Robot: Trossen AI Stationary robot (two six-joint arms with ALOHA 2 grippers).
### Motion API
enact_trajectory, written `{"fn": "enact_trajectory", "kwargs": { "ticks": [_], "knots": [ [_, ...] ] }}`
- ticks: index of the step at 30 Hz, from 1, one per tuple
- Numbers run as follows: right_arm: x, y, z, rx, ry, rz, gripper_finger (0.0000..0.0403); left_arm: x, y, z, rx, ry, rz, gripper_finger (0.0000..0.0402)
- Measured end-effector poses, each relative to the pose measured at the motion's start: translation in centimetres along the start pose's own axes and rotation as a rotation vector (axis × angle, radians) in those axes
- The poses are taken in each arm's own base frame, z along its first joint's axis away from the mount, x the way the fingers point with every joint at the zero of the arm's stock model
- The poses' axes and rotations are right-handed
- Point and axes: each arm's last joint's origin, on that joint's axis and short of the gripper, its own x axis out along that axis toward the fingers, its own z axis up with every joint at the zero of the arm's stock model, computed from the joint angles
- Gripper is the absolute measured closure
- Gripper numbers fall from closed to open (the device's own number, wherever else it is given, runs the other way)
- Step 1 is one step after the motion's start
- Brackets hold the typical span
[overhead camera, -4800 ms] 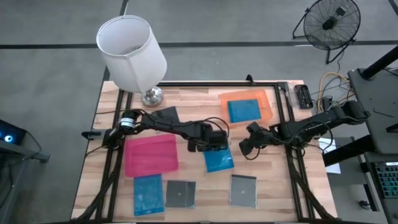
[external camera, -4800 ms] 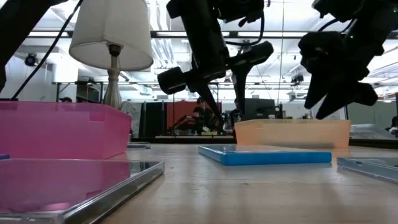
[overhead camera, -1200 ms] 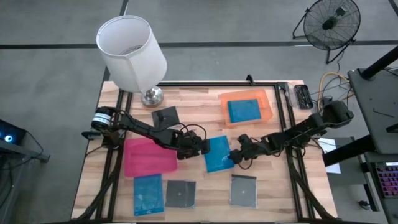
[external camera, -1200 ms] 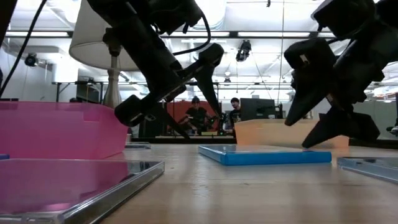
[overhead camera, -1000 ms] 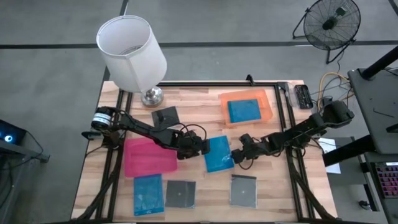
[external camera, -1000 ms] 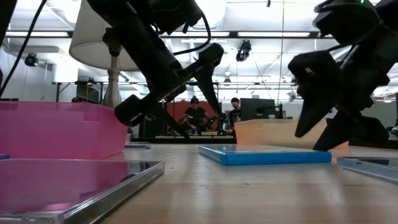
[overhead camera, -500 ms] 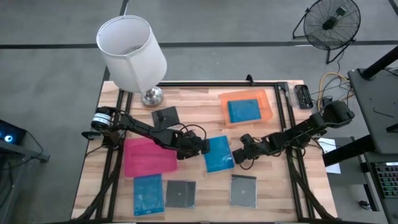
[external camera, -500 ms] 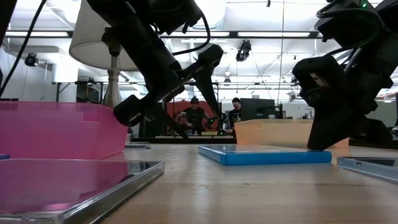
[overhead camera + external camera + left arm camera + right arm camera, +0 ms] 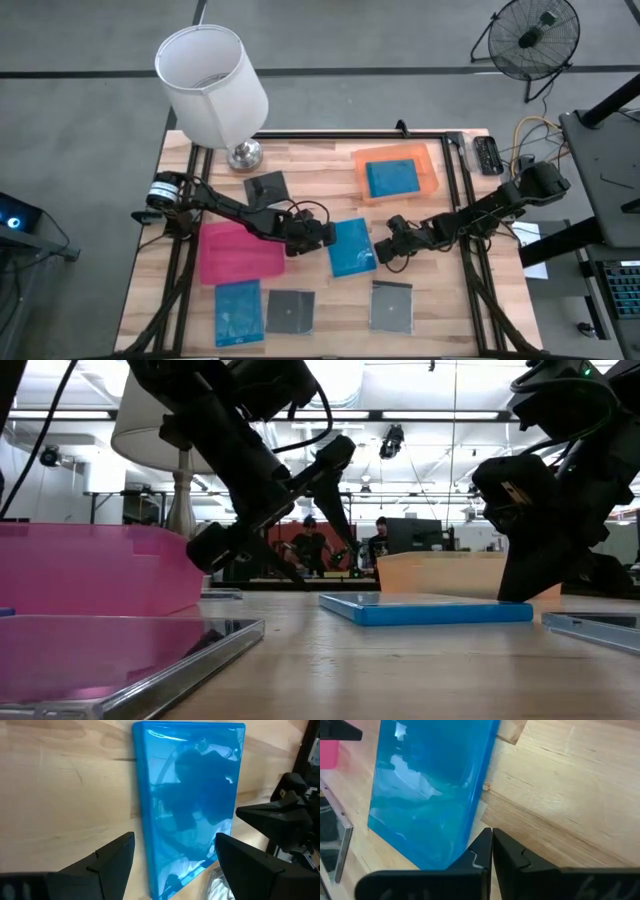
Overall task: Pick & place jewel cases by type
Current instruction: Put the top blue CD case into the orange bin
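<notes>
right claw (image 9: 489, 851) pinched shut beside blue jewel case (image 9: 351, 247), holding nothing | left claw (image 9: 172, 851) part open, hovering off opposite edge | probably nudging it on tabletop (image 9: 450, 300)

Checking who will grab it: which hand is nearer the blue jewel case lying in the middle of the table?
Right, narrowly. The right hand, shut, sits at the blue jewel case's right edge. The left hand, open, waits just off its left edge.

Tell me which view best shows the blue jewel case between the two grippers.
Left wrist view: the blue jewel case fills it, nearly whole. The right wrist view crops it, the high view shows it small, and the low view only its edge.
</notes>
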Motion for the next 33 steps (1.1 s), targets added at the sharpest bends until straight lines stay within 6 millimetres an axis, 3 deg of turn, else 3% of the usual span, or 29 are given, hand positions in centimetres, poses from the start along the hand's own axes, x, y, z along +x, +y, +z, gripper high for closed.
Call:
{"fn": "enact_trajectory", "kwargs": {
  "ticks": [18, 25, 33],
  "knots": [
    [0.2, 0.0, 0.1, 0.004, -0.019, 0.005, 0.0394, 3.3, 0.8, -0.5, -0.031, 0.032, -0.061, 0.0141],
    [1.3, -0.3, -0.2, 0.003, 0.002, -0.003, 0.0395, 4.3, 0.0, -0.8, -0.008, 0.031, -0.085, 0.0141],
    [1.6, 0.6, -0.2, -0.005, 0.017, 0.068, 0.0395, 4.0, -2.4, -1.3, 0.042, 0.051, -0.214, 0.0141]
  ]
}}
